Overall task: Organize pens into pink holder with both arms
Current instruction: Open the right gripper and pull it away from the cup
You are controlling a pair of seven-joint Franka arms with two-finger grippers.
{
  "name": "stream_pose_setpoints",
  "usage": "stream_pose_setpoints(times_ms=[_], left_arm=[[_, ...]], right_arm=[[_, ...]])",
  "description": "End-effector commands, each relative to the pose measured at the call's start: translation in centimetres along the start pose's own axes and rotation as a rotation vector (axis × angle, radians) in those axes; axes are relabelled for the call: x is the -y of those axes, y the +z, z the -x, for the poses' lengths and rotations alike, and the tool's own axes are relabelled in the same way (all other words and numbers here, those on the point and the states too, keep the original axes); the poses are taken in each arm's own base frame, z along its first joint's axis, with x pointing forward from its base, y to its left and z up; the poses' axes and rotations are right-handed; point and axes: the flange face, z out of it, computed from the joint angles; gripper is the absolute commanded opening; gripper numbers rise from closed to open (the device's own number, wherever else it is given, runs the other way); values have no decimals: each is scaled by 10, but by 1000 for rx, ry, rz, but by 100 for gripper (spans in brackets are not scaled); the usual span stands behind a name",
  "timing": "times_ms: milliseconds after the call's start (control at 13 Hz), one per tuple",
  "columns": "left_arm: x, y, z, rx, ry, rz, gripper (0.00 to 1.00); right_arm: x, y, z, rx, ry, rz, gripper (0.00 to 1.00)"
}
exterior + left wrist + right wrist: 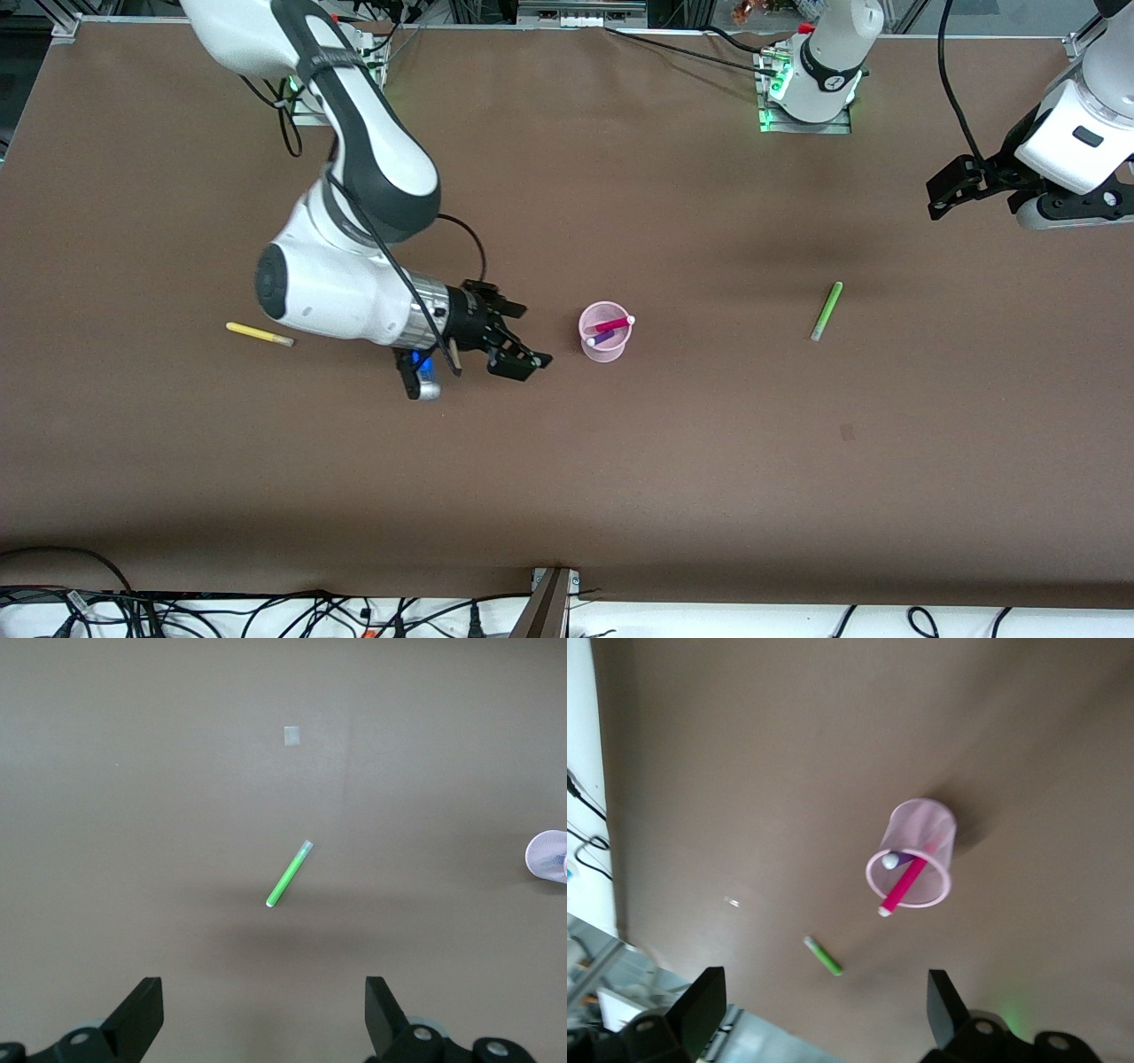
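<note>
Right gripper (524, 337) released, fingers spread, empty, high over table mid-bench beside pink holder (605, 332), on right arm's side. Holder upright, mid-bench, magenta pen (613, 323) and purple pen (601, 338) inside. Left gripper (946, 192) released, empty, raised near left arm's end edge. Green pen (827, 311) flat on table toward left arm's end. Yellow pen (259, 334) flat toward right arm's end.

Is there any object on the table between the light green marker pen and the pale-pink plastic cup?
No. Only bare brown table lies between the light green marker pen and the pale-pink plastic cup.
</note>
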Motion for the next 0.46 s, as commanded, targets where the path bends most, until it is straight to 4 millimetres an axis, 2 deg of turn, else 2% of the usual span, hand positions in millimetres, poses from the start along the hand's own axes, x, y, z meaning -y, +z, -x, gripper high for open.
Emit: stream_pose_setpoints(times_ms=[0, 231, 385], left_arm=[[-2, -3, 1, 5, -8, 18, 100], [-2, -4, 1, 5, -8, 18, 100], [-2, -4, 1, 5, -8, 18, 100]], right_arm=[[-29, -68, -17, -8, -211, 113, 100], [-62, -128, -28, -77, -443, 265, 100], [-87, -168, -27, -142, -577, 357, 100]])
